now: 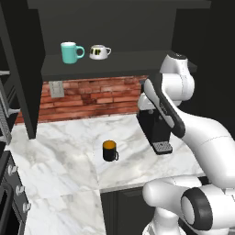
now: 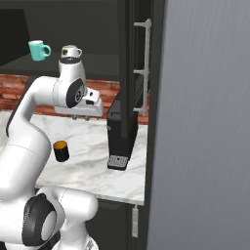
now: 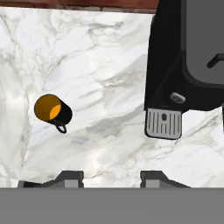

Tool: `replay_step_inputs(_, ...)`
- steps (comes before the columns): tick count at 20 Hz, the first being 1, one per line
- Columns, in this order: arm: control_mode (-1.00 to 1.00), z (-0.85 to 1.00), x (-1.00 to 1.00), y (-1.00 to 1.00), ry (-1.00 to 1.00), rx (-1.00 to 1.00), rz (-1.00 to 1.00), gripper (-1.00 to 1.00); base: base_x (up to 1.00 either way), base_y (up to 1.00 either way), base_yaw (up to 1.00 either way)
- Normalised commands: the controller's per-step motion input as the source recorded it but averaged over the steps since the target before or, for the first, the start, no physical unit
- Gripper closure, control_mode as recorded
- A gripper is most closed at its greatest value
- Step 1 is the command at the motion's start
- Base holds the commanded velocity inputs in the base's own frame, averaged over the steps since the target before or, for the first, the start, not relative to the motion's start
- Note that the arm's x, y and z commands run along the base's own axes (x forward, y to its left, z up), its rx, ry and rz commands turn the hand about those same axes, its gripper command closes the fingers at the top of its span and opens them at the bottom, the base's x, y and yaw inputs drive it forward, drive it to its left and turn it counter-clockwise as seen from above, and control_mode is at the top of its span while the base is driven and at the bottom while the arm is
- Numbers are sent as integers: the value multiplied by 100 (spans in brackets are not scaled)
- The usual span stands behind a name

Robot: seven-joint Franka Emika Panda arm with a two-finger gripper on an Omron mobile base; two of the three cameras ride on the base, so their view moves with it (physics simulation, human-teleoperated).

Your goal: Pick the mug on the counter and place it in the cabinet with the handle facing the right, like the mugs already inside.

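Nearest the base, the white Franka arm with dark joints (image 1: 202, 137) rises and bends forward over the white marble worktop with grey veins (image 1: 59, 160), which lies above dark lower cupboards (image 1: 124, 206). In the hand view, the two-finger gripper (image 3: 111, 178) hangs high above the slab, its two dark fingertips (image 3: 70, 178) well apart with nothing between them.

The small black cylindrical mug with an orange inside (image 1: 110, 150) stands upright on the worktop, alone on bare marble, to the left of the coffee machine and apart from it. In the left base view its small black loop handle (image 1: 116, 155) points to the lower right, toward the worktop's front edge. In the hand view the mug (image 3: 53, 110) sits left of the gripper's line, not between the fingers.

To the right of the mug stands the black coffee machine (image 1: 153, 126), with its grey ribbed drip tray (image 3: 163, 123) resting on the marble.

Behind the worktop runs a red brick wall (image 1: 92, 96) with a pale outlet plate (image 1: 57, 89). Above it the large dark open-fronted wall cabinet (image 1: 114, 64) carries on its wide shelf board a teal mug (image 1: 70, 52) and, just beside it, a squat white mug with dark marks (image 1: 98, 52), both with handles to the right.
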Motion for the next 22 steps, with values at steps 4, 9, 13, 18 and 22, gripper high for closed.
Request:
replay_step_inputs(4, -100, 0, -3, 0, 0, 0, 0, -100, 0, 0, 0)
replay_step_inputs(9, -100, -9, -19, 15, 0, 0, 0, -100, 0, 0, 0)
replay_step_inputs(13, -100, -23, -23, 28, -4, 0, 1, -100, 0, 0, 0)
replay_step_inputs(18, -100, -36, -4, 28, -2, 0, 2, -100, 0, 0, 0)
replay_step_inputs(22, -100, -64, 4, 50, -3, 0, 0, -100, 0, 0, 0)
